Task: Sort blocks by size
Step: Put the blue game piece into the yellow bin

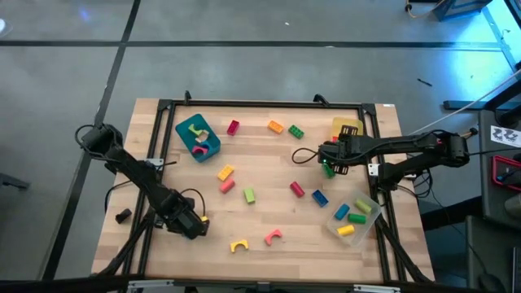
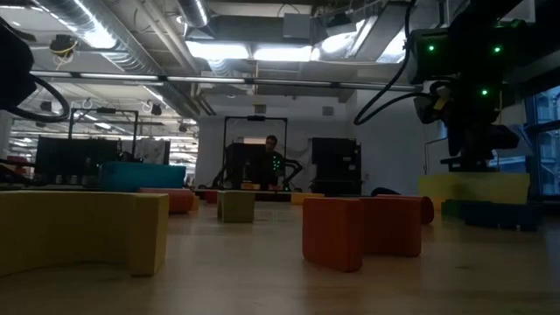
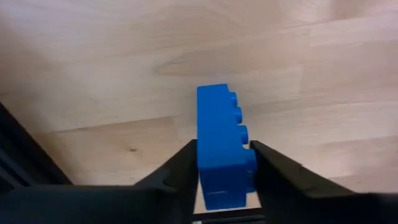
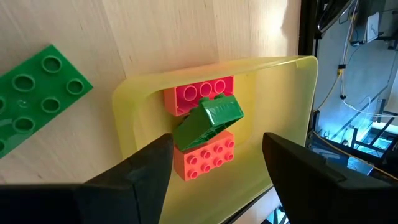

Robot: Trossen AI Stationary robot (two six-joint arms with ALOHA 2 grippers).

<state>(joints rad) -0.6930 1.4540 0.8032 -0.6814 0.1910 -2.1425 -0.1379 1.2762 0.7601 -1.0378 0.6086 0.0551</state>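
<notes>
On the wooden table [image 1: 260, 175], a blue block [image 3: 222, 146] is clamped in the left pincer [image 3: 224, 180]; the right pincer [image 4: 214, 177] is held wide above the yellow tray [image 4: 280, 106].

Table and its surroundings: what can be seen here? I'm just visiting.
Table: one, wooden.
Teal tray: one, far left, holds pieces.
Yellow tray: one, far right, holds pink, green, orange bricks.
Clear tray: one, near right, holds blue, green, yellow blocks.
Loose blocks: about eleven, mixed colours, mid-table.
Black lump: one, left edge.
Person: one, far behind.
Left arm: dark, near left, jaws gripping blue brick.
Right arm: dark, jaws open over yellow tray.
</notes>
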